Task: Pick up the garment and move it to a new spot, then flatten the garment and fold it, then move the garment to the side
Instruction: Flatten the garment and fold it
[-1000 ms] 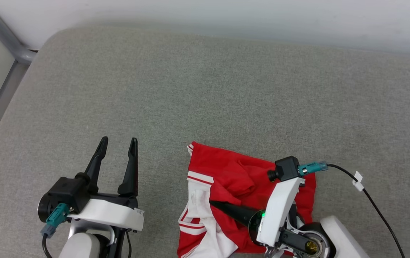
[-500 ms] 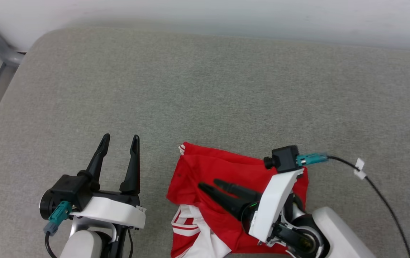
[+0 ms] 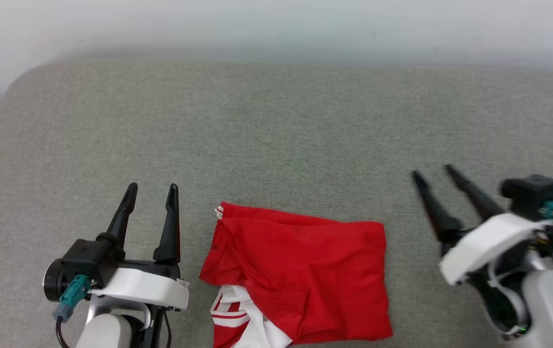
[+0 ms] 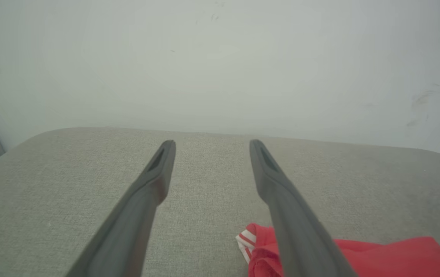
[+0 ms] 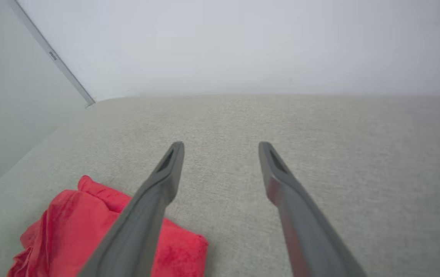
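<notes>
— Where's the dark, long-fingered left gripper [image 3: 153, 186]?
— Lower left in the head view. Its two fingers point straight up, parted, ahead of a white plastic wrist shell [image 3: 138, 289].
— And the matching dark two-fingered right gripper [image 3: 432, 170]?
— Lower right. Its fingers are spread too, leaning up and to the left, on a pale rounded forearm [image 3: 547, 299].

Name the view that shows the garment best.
Head view: the garment lies almost whole, folded, on the grey cushion. Left wrist view catches a striped corner of it; right wrist view, one red end.
</notes>
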